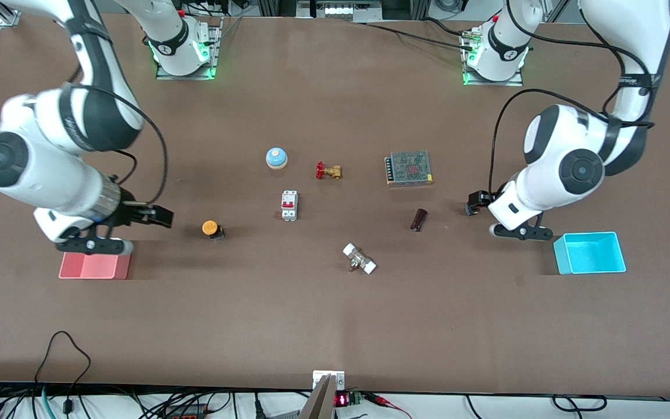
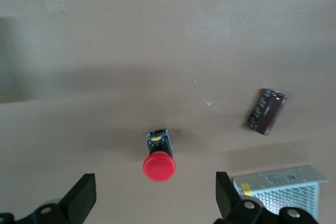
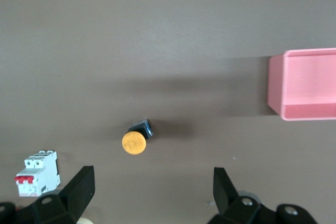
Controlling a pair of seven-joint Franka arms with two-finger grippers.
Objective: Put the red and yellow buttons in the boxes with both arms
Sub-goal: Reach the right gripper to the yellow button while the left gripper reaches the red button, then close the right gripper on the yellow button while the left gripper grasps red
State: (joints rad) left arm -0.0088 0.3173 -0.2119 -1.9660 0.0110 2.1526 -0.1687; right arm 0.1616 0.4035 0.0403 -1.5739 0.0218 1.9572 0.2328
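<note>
The yellow button [image 1: 211, 228] stands on the table toward the right arm's end, between the pink box [image 1: 95, 266] and the table's middle. My right gripper [image 1: 148, 216] hangs open and empty over the table close to both. In the right wrist view, the button [image 3: 134, 142] lies just ahead of the open gripper [image 3: 152, 198], with the pink box [image 3: 304, 85] off to one side. My left gripper [image 1: 478, 205] hangs open beside the cyan box [image 1: 590, 253]. The red button [image 2: 159, 166] lies on the table just ahead of the open left gripper [image 2: 155, 198]. The left hand hides it in the front view.
Across the table's middle lie a blue bell [image 1: 276, 157], a brass valve [image 1: 328, 171], a white breaker [image 1: 289, 205], a metal power supply [image 1: 409, 169], a dark capacitor [image 1: 419, 220] and a white-ended fitting [image 1: 359, 259].
</note>
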